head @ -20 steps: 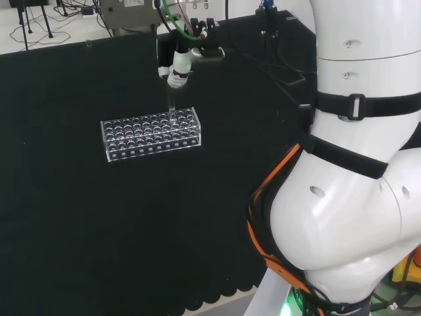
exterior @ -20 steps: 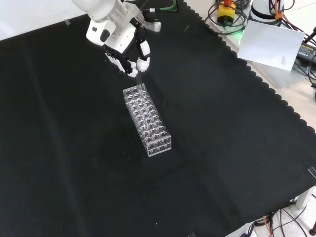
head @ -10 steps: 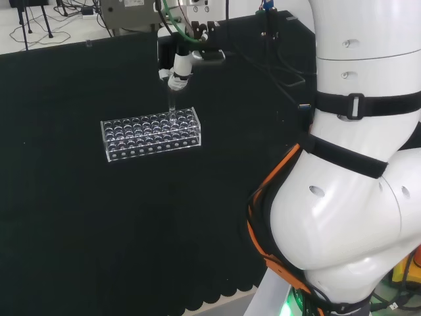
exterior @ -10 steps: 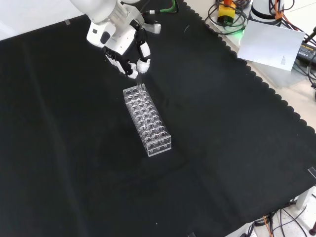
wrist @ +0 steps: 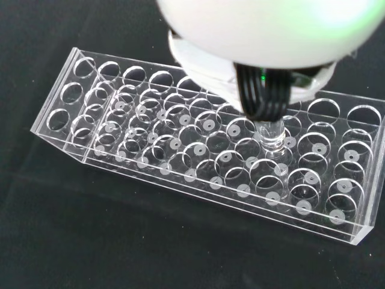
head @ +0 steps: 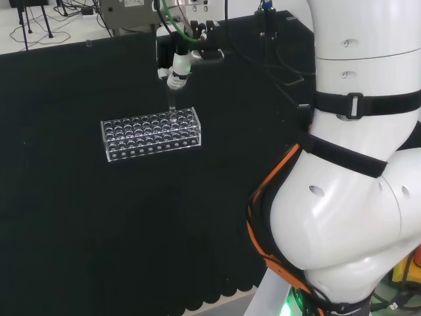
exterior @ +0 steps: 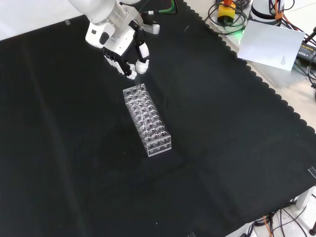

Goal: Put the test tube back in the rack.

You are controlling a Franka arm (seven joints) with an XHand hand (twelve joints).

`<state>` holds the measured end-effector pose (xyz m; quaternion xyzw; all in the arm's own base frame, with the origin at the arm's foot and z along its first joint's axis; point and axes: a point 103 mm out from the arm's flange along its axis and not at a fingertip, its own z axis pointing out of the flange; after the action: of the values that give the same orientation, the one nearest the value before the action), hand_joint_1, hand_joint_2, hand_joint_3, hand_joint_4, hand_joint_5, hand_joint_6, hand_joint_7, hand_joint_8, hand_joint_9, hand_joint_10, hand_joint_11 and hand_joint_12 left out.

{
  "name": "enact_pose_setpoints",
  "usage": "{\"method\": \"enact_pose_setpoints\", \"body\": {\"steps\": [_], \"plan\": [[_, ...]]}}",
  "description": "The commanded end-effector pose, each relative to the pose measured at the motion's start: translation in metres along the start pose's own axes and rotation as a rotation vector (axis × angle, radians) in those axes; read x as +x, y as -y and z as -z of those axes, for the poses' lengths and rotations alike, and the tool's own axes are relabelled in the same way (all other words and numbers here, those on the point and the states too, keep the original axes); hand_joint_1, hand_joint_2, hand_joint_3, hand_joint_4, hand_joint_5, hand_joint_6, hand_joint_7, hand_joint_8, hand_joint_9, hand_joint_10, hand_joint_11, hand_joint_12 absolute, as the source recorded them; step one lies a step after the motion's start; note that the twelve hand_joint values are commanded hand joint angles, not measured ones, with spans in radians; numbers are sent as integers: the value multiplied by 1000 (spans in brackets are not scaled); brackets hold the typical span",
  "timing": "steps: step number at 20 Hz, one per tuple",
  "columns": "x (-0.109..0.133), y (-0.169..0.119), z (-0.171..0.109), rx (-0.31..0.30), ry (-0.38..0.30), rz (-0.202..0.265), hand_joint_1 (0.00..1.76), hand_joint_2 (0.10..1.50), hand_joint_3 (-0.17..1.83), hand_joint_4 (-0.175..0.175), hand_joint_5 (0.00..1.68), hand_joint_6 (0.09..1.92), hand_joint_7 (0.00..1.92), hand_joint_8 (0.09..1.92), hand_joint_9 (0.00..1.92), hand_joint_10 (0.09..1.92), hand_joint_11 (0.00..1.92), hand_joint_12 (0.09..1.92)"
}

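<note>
A clear plastic test tube rack (head: 151,133) lies on the black cloth; in the front view the rack (exterior: 147,117) runs away from the camera. The hand (head: 179,69) hangs just above the rack's right end in the head view, its fingers curled and pinching a clear test tube (head: 171,104) that stands upright. In the front view the hand (exterior: 121,42) is over the rack's far end, with the tube (exterior: 139,81) below it. The wrist view shows the tube (wrist: 271,135) with its lower end in a hole of the rack (wrist: 180,150), under the hand (wrist: 258,36).
The arm's white links (head: 355,164) rise at the right of the head view. A white sheet of paper (exterior: 274,44) and cables (exterior: 226,10) lie beyond the cloth's scalloped edge at the front view's top right. A grey box (head: 128,13) stands behind the bench.
The hand has stayed above the rack's end, with the tube still in its fingers. The rack has not moved.
</note>
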<state>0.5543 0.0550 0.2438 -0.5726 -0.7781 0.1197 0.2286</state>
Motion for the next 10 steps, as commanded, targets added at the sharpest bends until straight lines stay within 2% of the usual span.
{"method": "enact_pose_setpoints", "body": {"steps": [1,5,8,10], "plan": [[0,-1,3,2,5,2,1451,451,873,-175,1433,430,1499,544,1518,209,1349,1042],[1,-3,3,16,16,1,1451,451,873,-175,1433,430,1499,544,1518,209,1349,1043],[11,-9,2,22,20,-5,1451,451,873,-175,1433,430,1499,543,1518,209,1349,1043],[3,-4,0,13,3,-2,1451,451,873,-175,1433,429,1499,543,1518,209,1349,1043]]}}
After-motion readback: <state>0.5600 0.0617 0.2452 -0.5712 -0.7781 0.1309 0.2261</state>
